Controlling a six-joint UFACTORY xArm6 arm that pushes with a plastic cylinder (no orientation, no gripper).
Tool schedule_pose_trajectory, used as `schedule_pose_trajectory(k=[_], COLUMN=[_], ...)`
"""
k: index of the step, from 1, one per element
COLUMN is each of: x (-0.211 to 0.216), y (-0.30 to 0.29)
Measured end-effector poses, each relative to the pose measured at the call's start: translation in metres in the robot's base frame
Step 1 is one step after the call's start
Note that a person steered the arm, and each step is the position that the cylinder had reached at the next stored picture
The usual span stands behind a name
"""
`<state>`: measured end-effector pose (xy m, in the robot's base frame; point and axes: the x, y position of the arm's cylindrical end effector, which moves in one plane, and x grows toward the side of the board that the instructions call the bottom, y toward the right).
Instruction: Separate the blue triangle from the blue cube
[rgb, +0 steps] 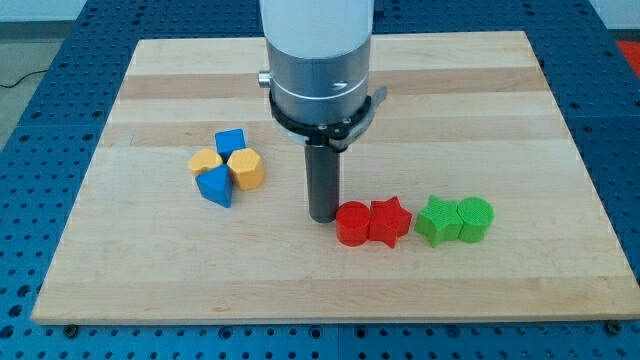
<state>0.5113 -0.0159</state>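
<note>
Camera view: wooden counter (500, 80) on a blue perforated base (30, 200); my tip (322, 217) stands on the counter, just at the view's left of the red cylinder (351, 223), near touching; no pincer is fitted, so none shows. The blue triangle (215, 186) lies at the bottom of a tight cluster at the view's left; the blue cube (230, 142) sits at its top; a yellow block (205, 162) and a yellow hexagon (246, 169) lie between, all touching; the tip is well apart from them. The red star (390, 222) touches the red cylinder; a green star (437, 220) and green cylinder (476, 219) touch at the right.
</note>
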Motion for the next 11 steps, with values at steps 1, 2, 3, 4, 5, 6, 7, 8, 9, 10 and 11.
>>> schedule_pose_trajectory(k=[1,2,3,4,5,6,7,8,9,10,11], x=[0.0,0.003,0.019,0.019,0.02,0.02,0.005,-0.035,-0.05,-0.074,-0.099], y=[-0.022,-0.028,-0.028,-0.028,-0.031,-0.048,-0.048,-0.04,-0.033,-0.031,-0.048])
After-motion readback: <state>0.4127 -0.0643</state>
